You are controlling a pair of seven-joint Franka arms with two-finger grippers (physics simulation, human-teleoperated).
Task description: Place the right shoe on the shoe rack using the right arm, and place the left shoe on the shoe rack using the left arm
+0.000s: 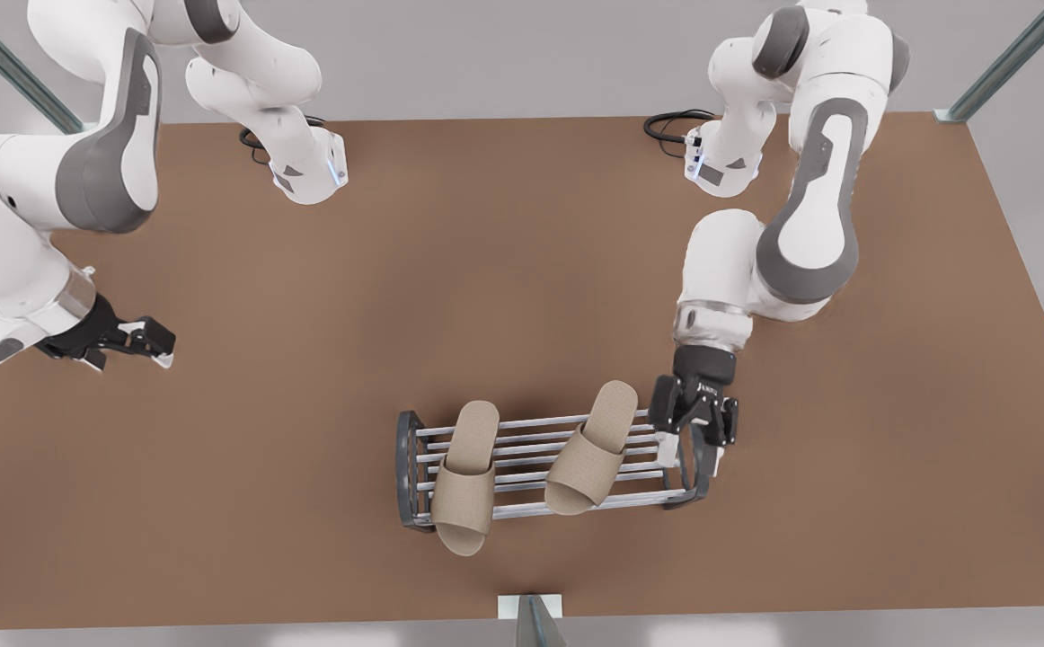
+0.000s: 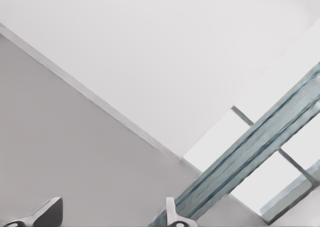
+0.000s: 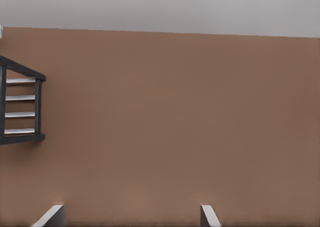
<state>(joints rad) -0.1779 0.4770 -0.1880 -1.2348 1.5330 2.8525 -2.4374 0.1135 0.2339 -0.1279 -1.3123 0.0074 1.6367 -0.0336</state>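
The shoe rack [image 1: 408, 472] is carrying 2 slippers [image 1: 466, 485]. The left gripper [image 1: 697, 440] is hovering, spread, beside its end on the front view's right. The right gripper [image 1: 149, 346], also spread, is waiting well apart.

Brown tabletop [image 1: 522, 270], pale grey floor [image 1: 522, 54], metal frame struts [image 1: 1012, 58]

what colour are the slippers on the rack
Beige slippers, clearest in the front view.
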